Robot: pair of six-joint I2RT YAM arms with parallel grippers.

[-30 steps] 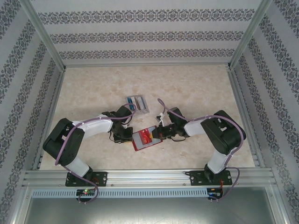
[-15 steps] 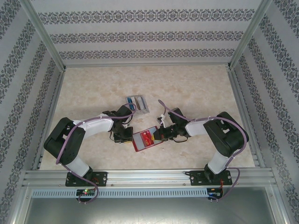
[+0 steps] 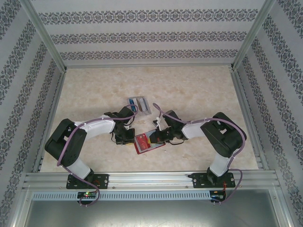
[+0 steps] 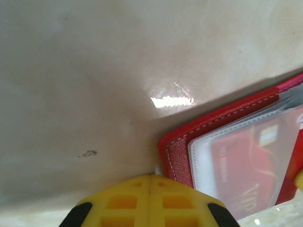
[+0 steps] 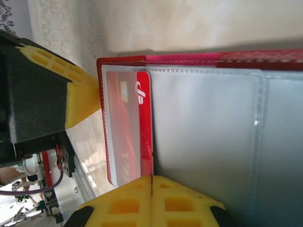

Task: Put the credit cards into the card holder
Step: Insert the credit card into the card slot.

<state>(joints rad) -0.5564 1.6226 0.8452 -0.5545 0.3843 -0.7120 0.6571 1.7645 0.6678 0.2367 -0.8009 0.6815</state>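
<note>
Pushed further left across the open card holder (image 3: 147,144) with the right gripper (image 3: 157,136), fingers clamped on the red card. Parked unchanged at the card holder's left edge with the left gripper (image 3: 127,137), closed empty.

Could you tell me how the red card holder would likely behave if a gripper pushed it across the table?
Probably slides easily: the card holder lies open and flat on the glossy table. Likely floppy if lifted: thin covers, soft-looking clear pockets.
</note>
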